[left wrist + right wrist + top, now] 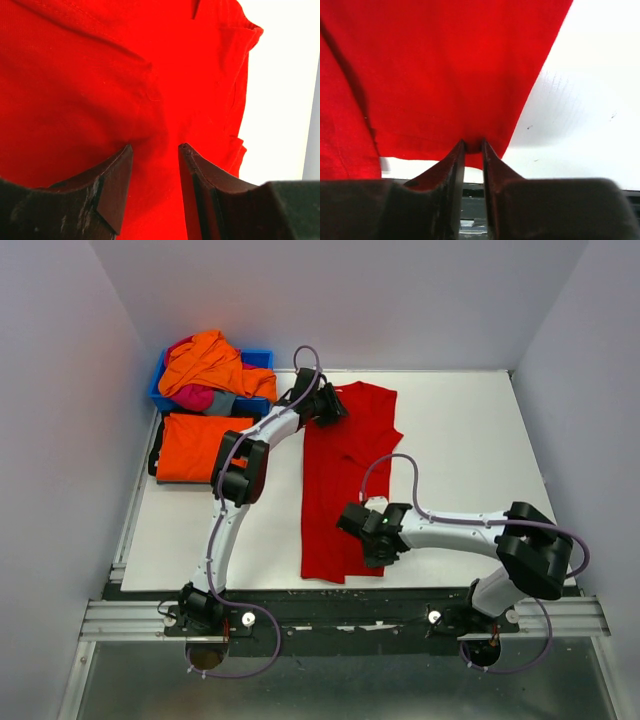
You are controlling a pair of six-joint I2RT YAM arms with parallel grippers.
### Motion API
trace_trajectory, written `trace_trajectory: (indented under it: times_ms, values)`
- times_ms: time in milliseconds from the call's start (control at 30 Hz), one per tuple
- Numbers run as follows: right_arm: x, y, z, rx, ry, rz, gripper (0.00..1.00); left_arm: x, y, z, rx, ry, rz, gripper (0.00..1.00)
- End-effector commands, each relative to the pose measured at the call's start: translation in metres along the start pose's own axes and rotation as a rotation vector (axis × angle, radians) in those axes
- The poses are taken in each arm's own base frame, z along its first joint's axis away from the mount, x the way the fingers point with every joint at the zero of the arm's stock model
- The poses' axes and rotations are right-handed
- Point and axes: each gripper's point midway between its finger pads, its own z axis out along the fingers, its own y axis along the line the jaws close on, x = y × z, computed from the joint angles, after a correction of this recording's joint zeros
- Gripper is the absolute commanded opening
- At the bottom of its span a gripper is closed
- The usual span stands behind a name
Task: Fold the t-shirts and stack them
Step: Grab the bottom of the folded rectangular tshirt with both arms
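Mid-table, lengthwise away from the arm bases, lies the red t-shirt (335,480), flat on the white table (470,460), collar end far and hem end near, with its left side folded over itself so it reads as a narrow strip. At the shirt's far left corner, by the collar and shoulder, sits the left gripper (328,408), tips down on the cloth. In the left wrist view its fingers (112,185) are spread, red fabric fills the gap and nothing is pinched, so it is released. At the shirt's near right side, close to the hem, is the right gripper (350,523). In the right wrist view its fingertips (457,155) are almost together with the red hem edge caught between them, so it is grasping the shirt. The cloth rises off the table there and throws a shadow on the white surface to the right of that edge. Left of the red shirt and apart from it lies a folded orange t-shirt (200,445), a neat rectangle. Beyond that, off the red shirt's far left corner, a blue bin (262,360) holds a crumpled orange shirt (205,360) on top, with a magenta-pink shirt (195,397) and a grey shirt (225,402) poking out under it.
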Motion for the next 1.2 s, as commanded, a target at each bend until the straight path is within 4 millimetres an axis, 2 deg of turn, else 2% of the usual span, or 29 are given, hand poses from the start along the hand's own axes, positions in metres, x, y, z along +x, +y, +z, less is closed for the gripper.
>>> trace_trajectory:
  times_ms: [0,133,233,400,633,800,867,900,1167]
  values:
    - [0.003,0.006,-0.003,-0.043,-0.002,0.025,0.25,0.002,0.011,0.007,-0.022,0.011,-0.009,0.57]
    - [0.001,0.010,-0.009,-0.084,-0.015,0.029,0.15,0.003,0.015,0.009,-0.030,0.015,-0.014,0.57]
    - [0.002,0.011,-0.010,-0.093,-0.009,0.023,0.01,0.004,0.015,0.010,-0.028,0.019,-0.016,0.56]
    - [0.004,0.007,-0.016,-0.098,-0.015,0.044,0.01,0.002,0.016,0.010,-0.031,0.016,-0.012,0.56]
    - [0.009,-0.020,-0.034,-0.064,-0.047,0.094,0.01,-0.001,0.020,0.015,-0.041,0.013,-0.015,0.56]
    - [0.023,-0.035,-0.028,-0.040,-0.028,0.108,0.01,0.001,0.025,0.018,-0.048,0.018,-0.020,0.56]
    - [0.023,-0.034,-0.027,-0.045,-0.026,0.112,0.07,0.001,0.025,0.019,-0.046,0.019,-0.019,0.56]
    - [0.023,-0.032,-0.027,-0.053,-0.027,0.114,0.08,0.000,0.026,0.019,-0.049,0.020,-0.020,0.56]
    - [0.027,-0.046,-0.026,0.005,-0.018,0.127,0.03,-0.003,0.033,0.019,-0.056,0.017,-0.022,0.56]
